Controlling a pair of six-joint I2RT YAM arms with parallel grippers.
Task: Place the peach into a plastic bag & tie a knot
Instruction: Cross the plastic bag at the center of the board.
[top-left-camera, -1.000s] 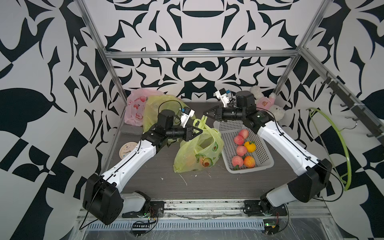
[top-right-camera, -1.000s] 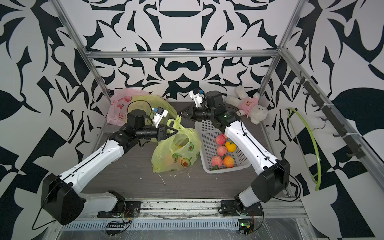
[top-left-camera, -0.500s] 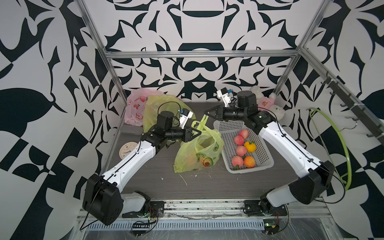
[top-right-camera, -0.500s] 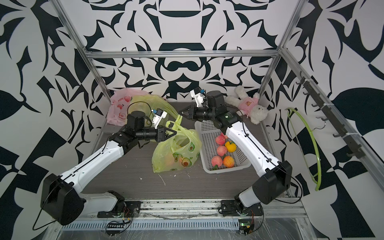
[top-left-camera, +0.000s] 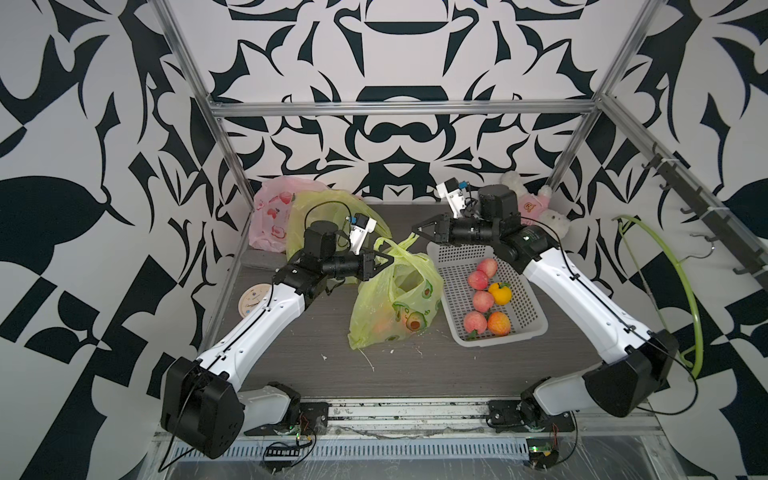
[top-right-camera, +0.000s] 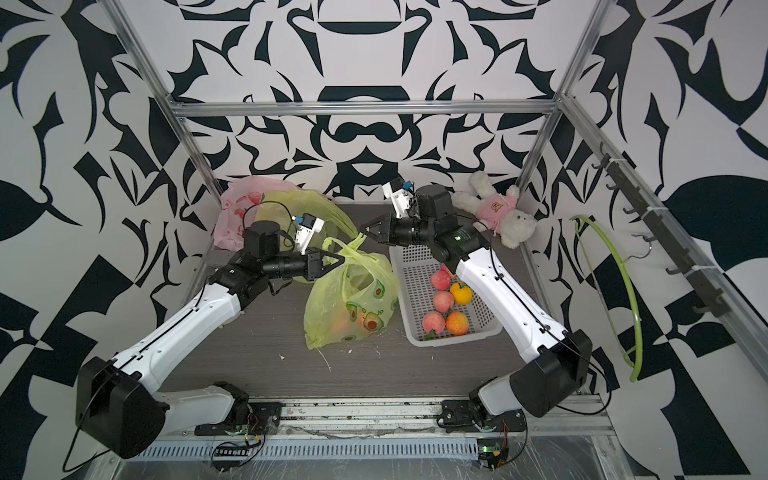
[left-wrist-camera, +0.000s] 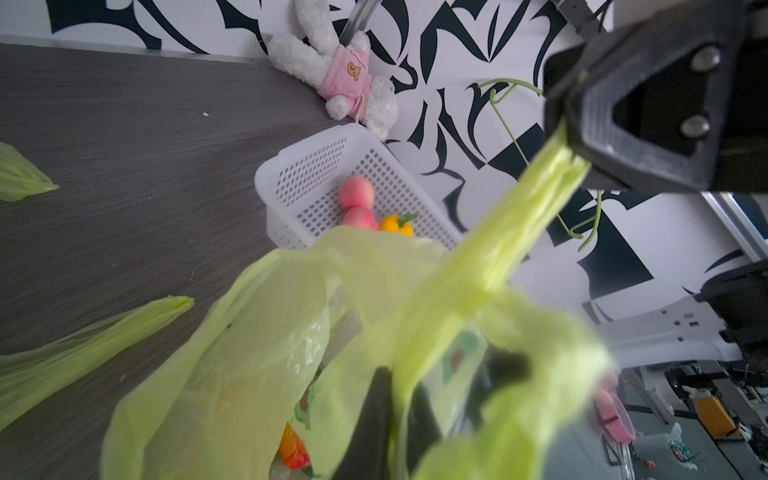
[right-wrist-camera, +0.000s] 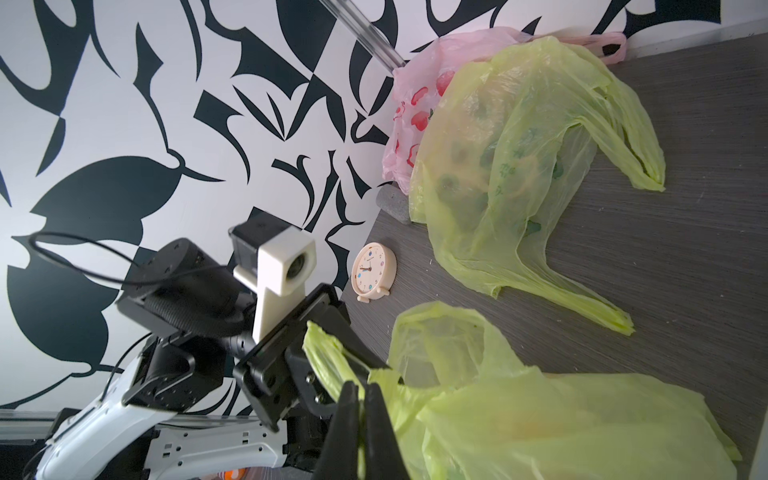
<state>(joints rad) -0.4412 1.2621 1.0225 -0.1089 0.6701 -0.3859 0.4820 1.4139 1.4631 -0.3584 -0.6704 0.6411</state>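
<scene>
Since half a sec ago the left gripper (top-left-camera: 390, 261) has stayed shut: jaws still pinched on the left handle (right-wrist-camera: 318, 345) of the yellow-green bag (top-left-camera: 395, 307). L arm runs up from the near-left base, forearm stretched toward centre, wrist level, gripper pointing right. The right gripper (top-left-camera: 414, 229) has barely budged: clamped on the right handle (left-wrist-camera: 532, 199), pointing left, R arm angled in from near-right over the basket (top-left-camera: 536, 328). Bag sits on the desk (top-left-camera: 415, 374) just left of the basket. Orange-pink fruit, prob. the peach (top-right-camera: 337, 323), lies low inside the bag.
</scene>
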